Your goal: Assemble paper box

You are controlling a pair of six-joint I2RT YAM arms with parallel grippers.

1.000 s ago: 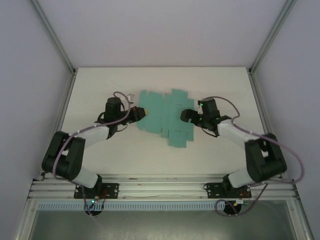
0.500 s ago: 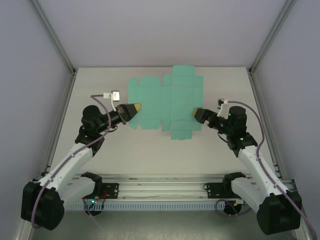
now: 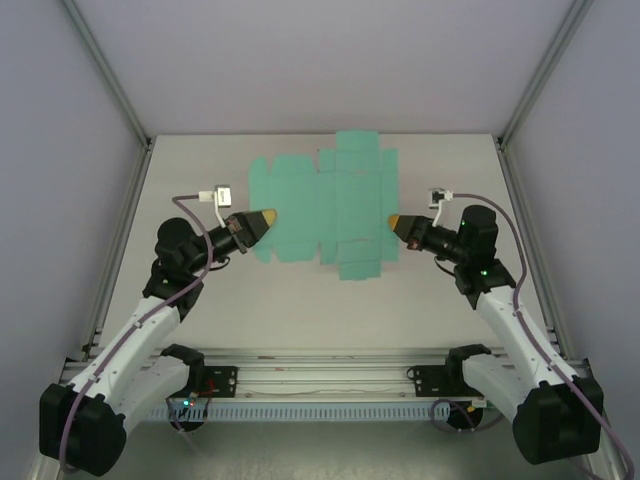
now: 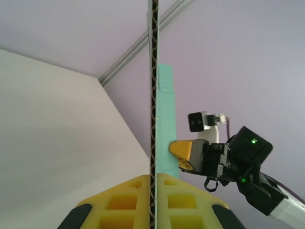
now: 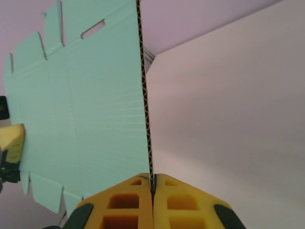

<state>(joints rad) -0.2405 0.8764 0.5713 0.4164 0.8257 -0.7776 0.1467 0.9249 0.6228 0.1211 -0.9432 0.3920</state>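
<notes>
The paper box (image 3: 330,205) is a flat teal die-cut sheet with flaps and tabs, held level above the white table between both arms. My left gripper (image 3: 268,217) is shut on its left edge. My right gripper (image 3: 396,221) is shut on its right edge. In the left wrist view the sheet (image 4: 164,119) runs edge-on out of the yellow left gripper (image 4: 153,175), with the right gripper (image 4: 183,152) clamped at its far side. In the right wrist view the sheet (image 5: 86,105) leaves the right gripper (image 5: 152,175), and a left fingertip (image 5: 12,138) shows at the far edge.
The white table (image 3: 200,300) lies under the sheet, walled by pale enclosure panels with metal corner posts (image 3: 110,70). An aluminium rail (image 3: 320,365) carrying both arm bases runs along the near edge.
Both arms have drawn back and lifted the sheet off the table, where it lay a second ago. The right gripper has shut on the sheet's right edge.
</notes>
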